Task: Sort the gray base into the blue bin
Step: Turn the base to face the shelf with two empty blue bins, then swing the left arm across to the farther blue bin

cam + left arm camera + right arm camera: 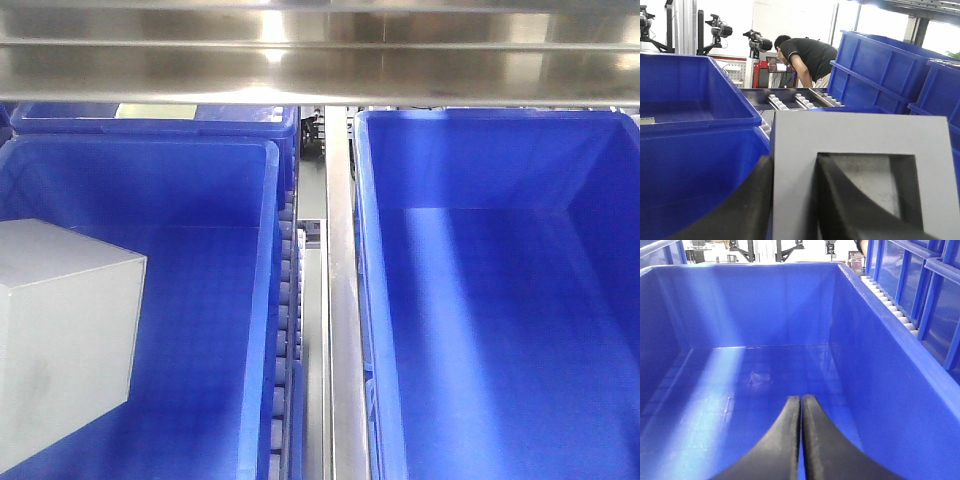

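The gray base (65,340) is seen in the front view at the far left, within the outline of the left-hand blue bin (268,300), with the bin's ribbed floor showing to its right. It cannot be told whether the block is resting on that floor or raised above it. In the left wrist view the gray base (860,135) is turned so that its recessed face is toward the camera. The left gripper (795,165) is clamped on it at a narrow spread. One black finger (752,205) is pressed against the block's outer left side and the other finger (840,200) is set inside the square recess, so that only the block's left wall is pinched between them. Another blue crate (690,125) is seen just beside the block on the left, and stacked blue crates (875,70) are seen behind it on the right. Beyond the block a roller track (790,100) is visible, and a person in a black shirt (807,57) is bent over in the background. The right gripper (801,399) is shown fully closed, its two curved fingers (822,440) touching along their length with nothing between them. It is held over the interior of a deep blue crate (740,305). In the front view a right-hand bin (480,170) is separated from the left one by a metal rail (340,300), with a line of rollers (287,300) lying along it. Neither gripper is seen in that view.
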Available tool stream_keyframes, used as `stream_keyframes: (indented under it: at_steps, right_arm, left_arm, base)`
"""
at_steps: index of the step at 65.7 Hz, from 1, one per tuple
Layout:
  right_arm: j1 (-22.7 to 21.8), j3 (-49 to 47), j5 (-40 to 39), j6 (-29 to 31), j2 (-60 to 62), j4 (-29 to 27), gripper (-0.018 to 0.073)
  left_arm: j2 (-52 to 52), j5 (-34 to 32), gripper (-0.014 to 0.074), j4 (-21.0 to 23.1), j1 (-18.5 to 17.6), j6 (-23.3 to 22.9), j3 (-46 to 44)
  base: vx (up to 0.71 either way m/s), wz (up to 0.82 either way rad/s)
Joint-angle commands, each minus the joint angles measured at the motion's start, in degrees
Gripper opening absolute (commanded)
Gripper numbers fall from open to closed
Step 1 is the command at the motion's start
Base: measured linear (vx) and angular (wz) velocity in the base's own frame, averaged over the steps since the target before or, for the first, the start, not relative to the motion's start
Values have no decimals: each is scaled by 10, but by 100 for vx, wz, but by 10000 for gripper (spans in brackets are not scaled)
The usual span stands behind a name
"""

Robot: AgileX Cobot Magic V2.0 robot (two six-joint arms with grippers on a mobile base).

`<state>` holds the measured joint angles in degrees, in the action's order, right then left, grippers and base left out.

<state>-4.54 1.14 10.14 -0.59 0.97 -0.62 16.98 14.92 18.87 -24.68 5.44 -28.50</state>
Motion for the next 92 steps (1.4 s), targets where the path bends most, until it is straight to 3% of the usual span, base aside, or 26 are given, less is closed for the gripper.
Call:
stream_keyframes:
  at_steps: [1, 36, 51, 58, 70, 92]
  right_arm:
    - [0, 5, -17, 6, -2, 3, -5]
    - [0, 5, -17, 6, -2, 3, -5]
    - [0, 5, -17, 6, -2, 3, -5]
    - [0, 5, -17, 6, -2, 3, -5]
    - [0, 5, -17, 6, -2, 3, -5]
    - [0, 5, -17, 6, -2, 3, -5]
  left_arm:
    - [4, -61, 4, 12, -3, -2, -17]
    - [6, -87, 4, 12, -3, -2, -17]
    - [77, -50, 4, 24, -3, 0, -30]
    - [129, -37, 4, 52, -3, 37, -51]
    - [205, -25, 4, 185, -3, 171, -94]
    - [320, 62, -8, 549, -3, 516, -143]
  base:
    - [0, 0]
    - [0, 0]
    - [0, 0]
    - [0, 0]
    - [0, 0]
    - [0, 0]
